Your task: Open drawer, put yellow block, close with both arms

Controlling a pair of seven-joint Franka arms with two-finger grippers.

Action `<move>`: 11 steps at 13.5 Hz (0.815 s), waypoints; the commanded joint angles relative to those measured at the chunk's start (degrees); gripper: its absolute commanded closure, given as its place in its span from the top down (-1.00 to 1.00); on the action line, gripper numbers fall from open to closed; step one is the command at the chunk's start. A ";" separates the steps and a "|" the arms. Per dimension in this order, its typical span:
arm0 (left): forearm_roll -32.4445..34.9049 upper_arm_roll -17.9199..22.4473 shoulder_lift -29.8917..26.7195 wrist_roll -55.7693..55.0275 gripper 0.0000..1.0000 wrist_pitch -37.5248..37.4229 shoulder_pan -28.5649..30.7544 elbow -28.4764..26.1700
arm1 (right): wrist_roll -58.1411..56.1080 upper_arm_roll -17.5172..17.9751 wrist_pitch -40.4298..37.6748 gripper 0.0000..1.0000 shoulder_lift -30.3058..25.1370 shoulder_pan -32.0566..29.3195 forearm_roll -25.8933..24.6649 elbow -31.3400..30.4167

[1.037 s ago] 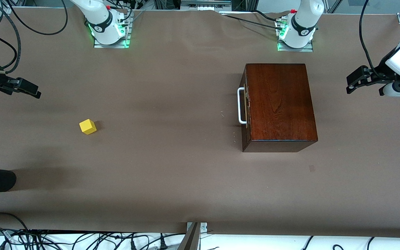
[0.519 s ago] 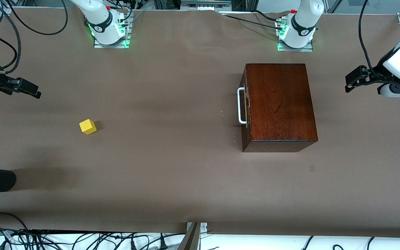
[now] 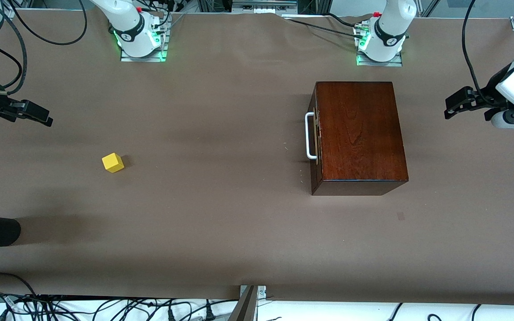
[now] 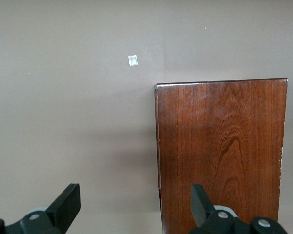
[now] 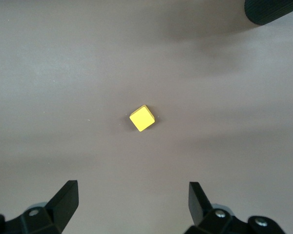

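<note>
Two grippers, both with fingers apart and empty: right gripper over bare counter at the right arm's end, left gripper over the left arm's end beside the box. Block: small plain yellow cube on the counter, well apart from the box. Drawer shut, white handle, contents hidden.

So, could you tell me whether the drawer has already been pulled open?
No, the drawer sits flush in the wooden box, with its white handle close against the front.
</note>
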 commanded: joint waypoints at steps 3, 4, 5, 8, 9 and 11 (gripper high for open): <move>-1.20 -0.13 0.86 0.07 1.00 -0.44 0.56 0.22 | 0.81 0.03 -0.76 1.00 0.26 -0.03 0.95 0.96; -1.20 -0.30 0.95 0.07 1.00 -0.44 0.38 0.40 | 0.81 0.03 -0.76 1.00 0.26 0.06 0.95 0.96; -1.29 -0.57 1.56 -0.10 1.00 -0.44 -0.05 0.57 | 0.81 0.03 -0.76 1.00 0.26 -0.03 0.95 1.05; -1.47 -2.93 3.06 -7.19 1.00 -0.36 -3.56 1.88 | 0.81 0.03 -0.67 1.00 0.34 -0.03 0.95 0.96; -1.47 -3.99 4.37 -10.09 1.00 -0.36 -4.97 2.67 | 0.81 0.03 -0.67 1.00 0.26 -0.03 0.95 0.96; -1.38 -8.27 6.13 -16.42 1.00 0.08 -6.12 3.30 | 0.81 0.03 -0.58 1.00 0.34 -0.03 0.95 0.96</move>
